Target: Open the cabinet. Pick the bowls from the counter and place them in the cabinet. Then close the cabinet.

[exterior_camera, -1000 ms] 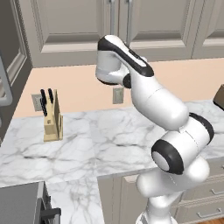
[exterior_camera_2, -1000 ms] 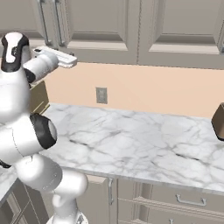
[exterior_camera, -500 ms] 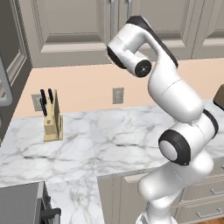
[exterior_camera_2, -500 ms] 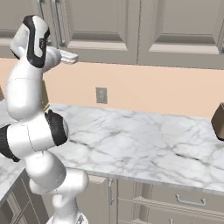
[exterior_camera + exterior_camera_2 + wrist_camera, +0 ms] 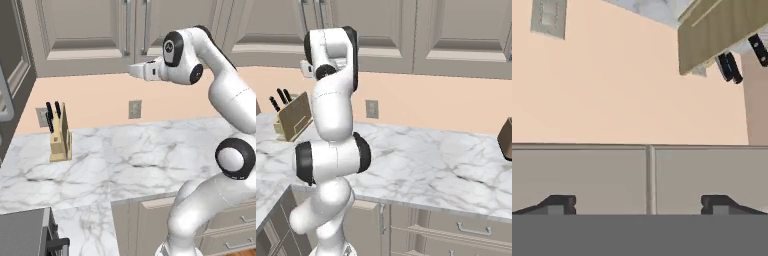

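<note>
The cabinet (image 5: 95,30) hangs on the wall with both doors shut, and its two bar handles (image 5: 128,25) meet at the centre. My gripper (image 5: 133,70) is raised level with the doors' lower edge, below the handles, pointing left. In the hand view, which is rolled upside down, the fingertips (image 5: 562,204) stand wide apart with nothing between them; the gripper (image 5: 638,205) is open before the door panels (image 5: 582,175) and their centre seam. The counter (image 5: 125,160) lies below. The bowls are out of view.
A wooden knife block (image 5: 60,137) stands at the counter's left, by the wall. A wall outlet (image 5: 134,109) sits under the cabinet. A dark brown object (image 5: 506,140) rests at the counter's far right. A grey appliance (image 5: 25,235) fills the lower left corner.
The arm has swung to the right. The hand turned, still lying level near the cabinet doors' lower edge. The jaws stay apart.
</note>
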Motion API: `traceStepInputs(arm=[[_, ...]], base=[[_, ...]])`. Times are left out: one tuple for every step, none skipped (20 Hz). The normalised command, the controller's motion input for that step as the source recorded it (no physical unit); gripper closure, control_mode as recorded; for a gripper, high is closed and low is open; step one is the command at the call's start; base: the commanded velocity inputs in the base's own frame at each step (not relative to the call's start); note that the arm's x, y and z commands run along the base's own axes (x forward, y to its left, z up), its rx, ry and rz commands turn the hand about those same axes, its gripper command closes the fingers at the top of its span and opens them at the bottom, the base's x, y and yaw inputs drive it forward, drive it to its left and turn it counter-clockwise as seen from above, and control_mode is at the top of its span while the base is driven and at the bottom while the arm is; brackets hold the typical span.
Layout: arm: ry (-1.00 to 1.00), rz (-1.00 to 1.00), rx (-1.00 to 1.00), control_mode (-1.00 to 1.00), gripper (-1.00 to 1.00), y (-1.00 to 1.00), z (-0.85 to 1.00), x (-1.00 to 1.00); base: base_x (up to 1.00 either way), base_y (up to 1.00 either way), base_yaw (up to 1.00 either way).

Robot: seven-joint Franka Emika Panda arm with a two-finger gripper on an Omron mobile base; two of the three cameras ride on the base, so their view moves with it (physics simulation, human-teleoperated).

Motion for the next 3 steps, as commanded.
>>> traceStepInputs(arm=[[-0.06, 0.76, 0.0, -1.0, -1.0, -0.28, -0.59, 1.0], [-0.09, 0.71, 0.0, -1.0, -1.0, -0.35, -0.58, 1.0], [-0.17, 0.62, 0.0, -1.0, -1.0, -0.41, -0.61, 1.0]], base=[[0.0, 0.0, 0.0], [0.0, 0.0, 0.0], [0.0, 0.0, 0.0]])
